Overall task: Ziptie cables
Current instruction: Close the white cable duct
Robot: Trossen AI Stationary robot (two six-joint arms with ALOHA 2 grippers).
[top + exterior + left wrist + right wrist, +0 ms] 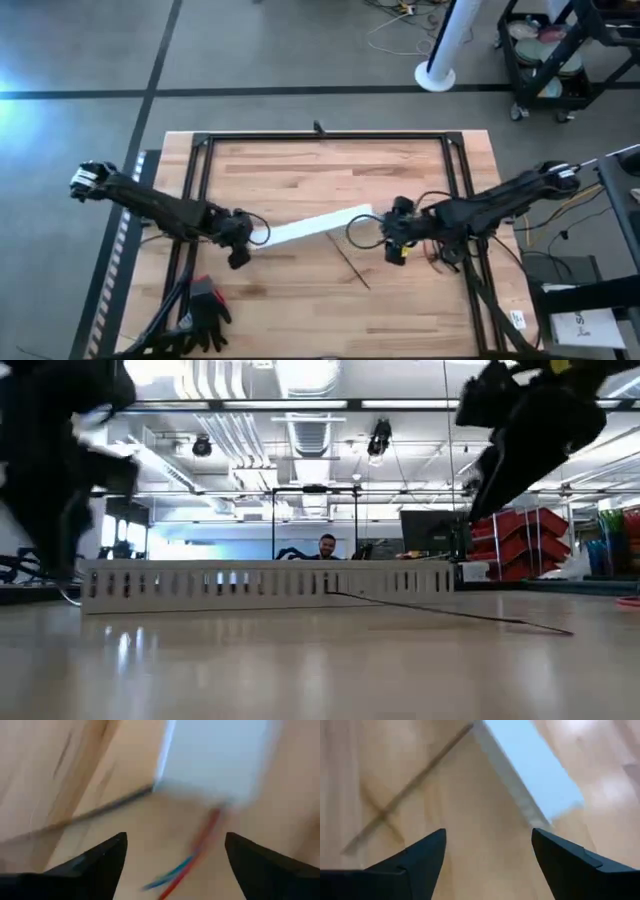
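A thin dark-brownish zip tie lies on the wooden table, near its middle, and shows as one straight brownish strand [395,802] in the right wrist view. A long white slotted strip [312,226] lies flat beside it. My left gripper [246,240] hangs open just off the strip's left end [215,765], where red and blue wires [195,857] stick out. My right gripper [386,240] hangs open off the strip's right end [530,775], with the zip tie ahead of its fingers. Neither gripper has anything between its fingers.
A black metal frame [320,137] runs around the tabletop. A black and red object [205,300] lies at the near left corner. Loose dark cabling [445,255] trails under my right arm. Bare wood [300,180] lies on the far side of the strip.
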